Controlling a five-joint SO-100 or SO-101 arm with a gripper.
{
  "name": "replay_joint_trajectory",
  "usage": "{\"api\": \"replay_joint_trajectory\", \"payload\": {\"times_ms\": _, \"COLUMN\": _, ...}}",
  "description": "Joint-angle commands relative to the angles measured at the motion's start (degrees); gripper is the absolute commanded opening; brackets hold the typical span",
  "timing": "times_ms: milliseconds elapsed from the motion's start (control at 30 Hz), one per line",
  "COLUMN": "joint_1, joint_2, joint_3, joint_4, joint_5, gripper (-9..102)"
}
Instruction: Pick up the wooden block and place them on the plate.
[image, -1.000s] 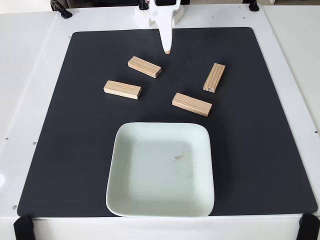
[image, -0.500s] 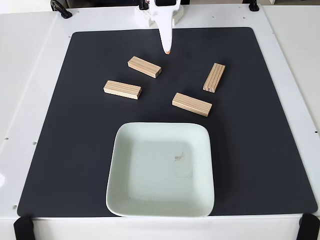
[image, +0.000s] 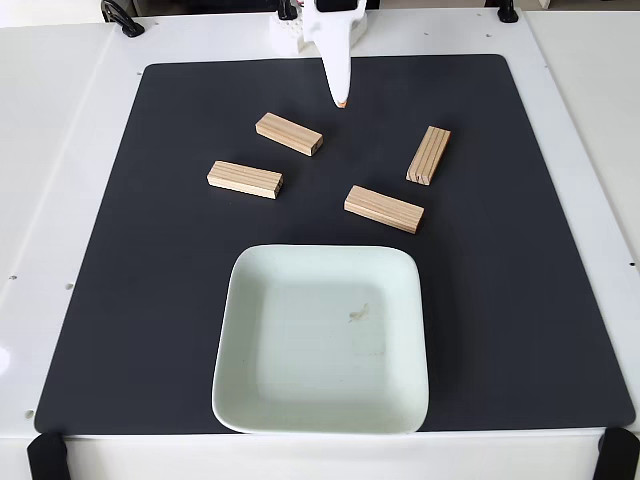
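So the white bench (image: 60, 200) carries a big black mat (image: 180, 330), and the landmark here is the plate (image: 245, 400), the pale mint square dish sitting at the near edge of the mat with nothing in it but a small smudge. All four wooden blocks are on the mat beyond the plate: one just past its far right corner (image: 384, 209), one past its far left corner (image: 245, 180), one further back from that (image: 289, 134), and a grooved one off to the far right (image: 429, 155). None touches the plate or another block. The tool (image: 341, 103) hangs furthest from the plate, its tip pointing down near the back block, holding nothing; can't tell whether the fingers are spread or pressed together from this angle. Looks like the very first pick hasn't started. Next move probably needs the tool lined up across a block's narrow width before dropping down.
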Motion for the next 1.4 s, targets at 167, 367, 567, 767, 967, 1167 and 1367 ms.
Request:
{"api": "replay_joint_trajectory", "payload": {"times_ms": 167, "joint_1": -0.2, "joint_2": -0.1, "joint_3": 0.5, "joint_4": 0.3, "joint_5": -0.4, "gripper": 0}}
{"api": "replay_joint_trajectory", "payload": {"times_ms": 367, "joint_1": -2.9, "joint_2": -12.9, "joint_3": -18.5, "joint_4": 5.1, "joint_5": -0.4, "gripper": 0}}
{"api": "replay_joint_trajectory", "payload": {"times_ms": 567, "joint_1": -8.4, "joint_2": -39.9, "joint_3": -51.8, "joint_4": 22.5, "joint_5": -0.5, "gripper": 0}}
{"api": "replay_joint_trajectory", "payload": {"times_ms": 767, "joint_1": -12.7, "joint_2": -56.2, "joint_3": -73.7, "joint_4": 33.5, "joint_5": -15.5, "gripper": 0}}
{"api": "replay_joint_trajectory", "payload": {"times_ms": 967, "joint_1": -13.8, "joint_2": -64.2, "joint_3": -78.0, "joint_4": 37.9, "joint_5": -36.5, "gripper": 0}}
{"api": "replay_joint_trajectory", "payload": {"times_ms": 1167, "joint_1": -14.4, "joint_2": -74.1, "joint_3": -78.2, "joint_4": 37.6, "joint_5": -40.0, "gripper": 0}}
{"api": "replay_joint_trajectory", "payload": {"times_ms": 1367, "joint_1": -15.3, "joint_2": -82.2, "joint_3": -79.5, "joint_4": 36.0, "joint_5": -40.8, "gripper": 4}}
